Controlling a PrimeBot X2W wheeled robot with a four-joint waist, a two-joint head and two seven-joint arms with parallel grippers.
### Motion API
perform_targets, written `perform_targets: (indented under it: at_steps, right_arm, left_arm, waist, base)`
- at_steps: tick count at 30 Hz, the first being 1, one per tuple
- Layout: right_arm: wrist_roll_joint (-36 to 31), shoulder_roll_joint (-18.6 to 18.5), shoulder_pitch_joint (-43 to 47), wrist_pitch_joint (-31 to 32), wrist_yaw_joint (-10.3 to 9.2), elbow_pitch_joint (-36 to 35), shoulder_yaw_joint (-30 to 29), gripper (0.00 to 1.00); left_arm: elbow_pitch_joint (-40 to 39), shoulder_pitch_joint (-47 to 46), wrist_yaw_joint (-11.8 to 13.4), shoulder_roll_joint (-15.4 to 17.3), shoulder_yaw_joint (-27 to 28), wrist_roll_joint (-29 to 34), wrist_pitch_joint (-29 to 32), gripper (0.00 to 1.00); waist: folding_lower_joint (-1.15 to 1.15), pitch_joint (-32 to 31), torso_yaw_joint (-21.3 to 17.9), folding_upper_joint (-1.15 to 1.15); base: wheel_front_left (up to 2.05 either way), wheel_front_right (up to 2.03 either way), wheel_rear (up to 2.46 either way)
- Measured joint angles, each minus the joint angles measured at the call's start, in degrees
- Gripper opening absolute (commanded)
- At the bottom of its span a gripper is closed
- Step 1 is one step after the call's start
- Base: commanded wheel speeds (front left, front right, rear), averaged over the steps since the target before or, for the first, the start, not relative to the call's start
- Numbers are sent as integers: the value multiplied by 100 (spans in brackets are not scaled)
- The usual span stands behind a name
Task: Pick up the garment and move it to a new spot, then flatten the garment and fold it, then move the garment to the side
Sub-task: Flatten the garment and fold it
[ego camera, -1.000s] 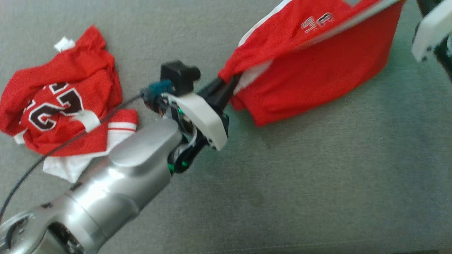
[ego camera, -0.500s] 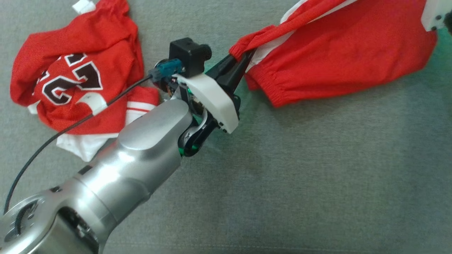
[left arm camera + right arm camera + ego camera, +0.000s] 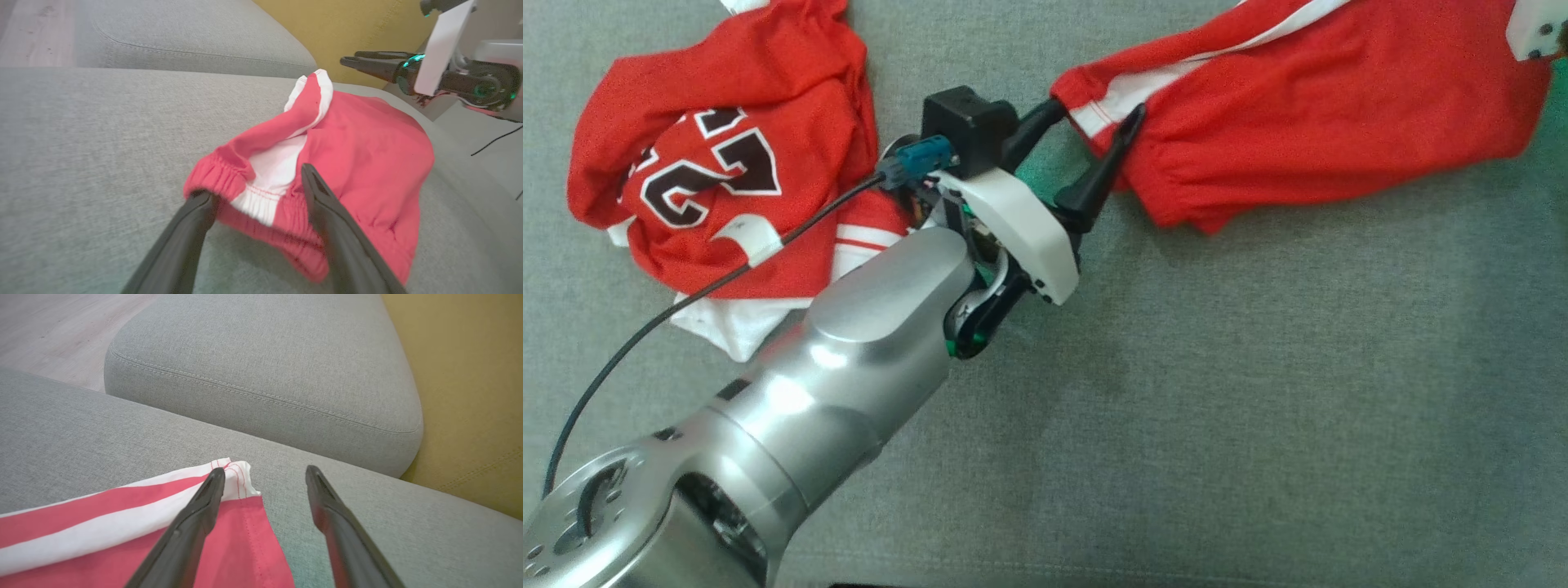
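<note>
The garment, red shorts (image 3: 1323,122) with a white side stripe, lies spread on the grey cushion (image 3: 1258,408) at the upper right. My left gripper (image 3: 1097,114) stands open at its elastic waistband (image 3: 249,204). One finger touches the waistband's edge and the other rests over the red cloth (image 3: 359,163). My right gripper (image 3: 265,471) is open at the other end, above the striped hem corner (image 3: 235,479). Its left fingertip is over the white stripe and nothing is pinched. The left wrist view shows the right gripper (image 3: 351,58) hovering beyond the shorts. Its white housing (image 3: 1534,28) sits in the head view's top right corner.
A crumpled red jersey (image 3: 719,171) with a black-and-white number lies at the upper left, beside my left forearm, with a white cloth (image 3: 727,322) under it. A black cable (image 3: 686,302) trails over it. A second grey cushion (image 3: 265,367), a yellow panel (image 3: 470,396) and wooden floor (image 3: 61,326) lie beyond.
Both grippers have opened and let go of the shorts, which dropped from hanging stretched between them onto the cushion. The head camera shifted a little.
</note>
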Motion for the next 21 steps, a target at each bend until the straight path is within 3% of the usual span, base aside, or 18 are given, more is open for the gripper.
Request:
perform_targets:
  at_steps: [8,14,18,19,21]
  right_arm:
    - [296,110,59,-441,0,205,99,100]
    - [784,194,535,-1138,0,18,-51,100]
    - [1066,313,978,-1481,0,-420,-163,100]
    - [1134,352,1268,-1530,0,-683,-256,100]
    - [1134,342,1636,-1530,0,-1178,-534,100]
  left_arm:
    - [403,84,111,26,34,-1,-226,100]
    - [550,387,410,180,208,112,-492,100]
    - [255,492,828,439,543,687,-564,100]
    - [-199,618,1082,570,985,1091,-579,100]
    - [-695,866,1303,662,1421,1515,-587,100]
  waist:
    - [-1,-445,-124,0]
    - [-1,-972,-284,0]
    - [-2,-1324,-436,0]
    - [-1,-1473,-521,0]
    - [-2,-1613,-604,0]
  base:
    - [0,0,0]
    - [0,0,0]
    - [0,0,0]
    - [0,0,0]
    - [0,0,0]
